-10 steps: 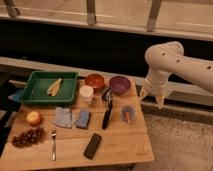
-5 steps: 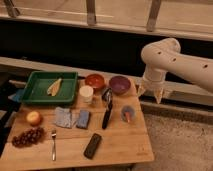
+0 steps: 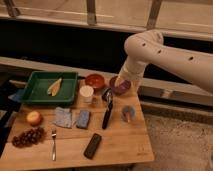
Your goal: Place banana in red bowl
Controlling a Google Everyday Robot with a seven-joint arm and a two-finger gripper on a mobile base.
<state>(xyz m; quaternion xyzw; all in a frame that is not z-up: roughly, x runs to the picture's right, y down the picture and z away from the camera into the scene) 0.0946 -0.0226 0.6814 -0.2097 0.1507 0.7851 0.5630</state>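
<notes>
By purple bowl [image 3: 124, 89], gripper [image 3: 119, 79]; banana [image 3: 54, 86] pale

The pale yellow-tan banana [image 3: 54, 86] lies flat and diagonal in the green tray [image 3: 36, 93]. The glossy red bowl [image 3: 95, 81] stands upright just right of that tray, the gripper [image 3: 120, 83] close on its right.

The table [image 3: 125, 145] was pale wood, matt, with faint grain. At upper left the green tray [image 3: 30, 97] looked like smooth plastic, and the banana [image 3: 54, 86] in it was dull and dry-looking. The red bowl [image 3: 95, 81] at centre shone glossy inside. The fork [image 3: 53, 145] at lower left was thin bright metal. The arm [image 3: 170, 55] at upper right wore a smooth white shell with a soft sheen. Its gripper [image 3: 120, 81] hung over the purple bowl [image 3: 123, 90], fingers apart.
</notes>
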